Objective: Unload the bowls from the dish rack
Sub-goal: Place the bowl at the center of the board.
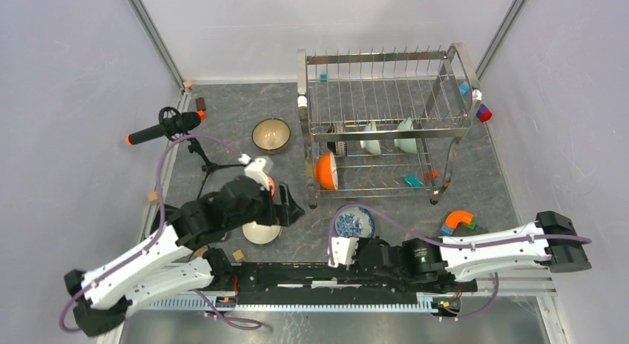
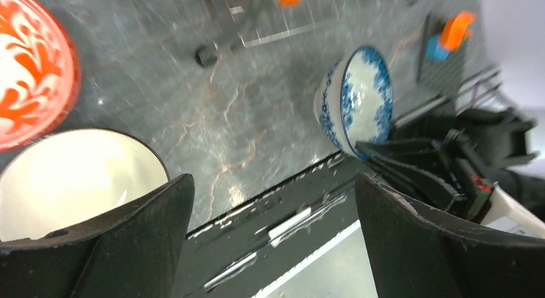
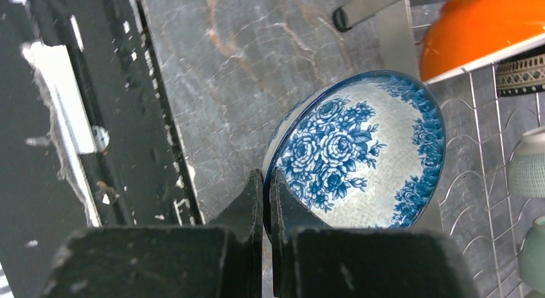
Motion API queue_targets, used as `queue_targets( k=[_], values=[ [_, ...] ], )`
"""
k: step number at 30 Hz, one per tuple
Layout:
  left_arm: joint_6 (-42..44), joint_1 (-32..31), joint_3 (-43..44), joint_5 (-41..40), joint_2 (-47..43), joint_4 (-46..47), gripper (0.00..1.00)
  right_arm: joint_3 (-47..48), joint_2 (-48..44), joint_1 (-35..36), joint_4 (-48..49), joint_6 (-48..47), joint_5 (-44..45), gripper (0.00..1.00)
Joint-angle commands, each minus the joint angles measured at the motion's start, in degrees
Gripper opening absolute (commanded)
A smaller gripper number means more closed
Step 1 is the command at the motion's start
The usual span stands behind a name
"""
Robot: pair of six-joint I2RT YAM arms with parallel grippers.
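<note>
Two robot arms work at a grey marbled table (image 1: 230,107) where the dish rack (image 1: 386,58) stands at 1 o'clock from the table's centre in the overhead view.

The left gripper (image 2: 273,182) hangs with its fingers spread wide and nothing between them, over the white bowl (image 2: 71,176), which sits upright on the table at 8 o'clock. Just beside that bowl, at its 12 o'clock, lies the red patterned bowl (image 2: 29,67), partly hidden under the left arm from above.

The right gripper (image 3: 267,182) has its fingers pressed together. Their tips sit at the near rim of the blue-and-white bowl (image 3: 360,150), which is held tilted above the table at 6 o'clock, just in front of the rack's near left leg. The fingers pinch that rim.

A tan bowl (image 1: 271,134) with a dark rim rests on the table at 10 o'clock, beside the rack's left end.

Three bowls are in the rack: an orange bowl (image 1: 325,172) on edge at the rack's 8 o'clock corner, and two pale green bowls (image 1: 371,142) (image 1: 406,136) on edge side by side near its middle.

An orange and blue toy piece (image 1: 458,220) lies at 4 o'clock, near the right arm.
</note>
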Motion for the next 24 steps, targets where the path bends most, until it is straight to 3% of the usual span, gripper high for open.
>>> queue_targets(
  k=[1, 10, 18, 24],
  values=[
    [-5.33, -12.77, 2.61, -12.44, 3.6, -3.24, 1.0, 3.88, 2.02, 4.77, 0.81, -4.22, 5.34, 0.0],
    [-12.72, -29.69, 5.0, -23.17, 16.61, -3.25, 0.99, 5.43, 5.67, 13.25, -2.08, -7.78, 7.86, 0.0],
    [-13.54, -32.0, 6.34, -24.28, 23.0, -1.0, 0.97, 7.0, 9.16, 17.24, -2.49, -9.88, 7.12, 0.0],
    [-13.04, -32.08, 6.6, -22.76, 26.92, 0.31, 0.86, 8.19, 10.96, 18.31, -3.09, -10.43, 8.01, 0.0]
  ],
)
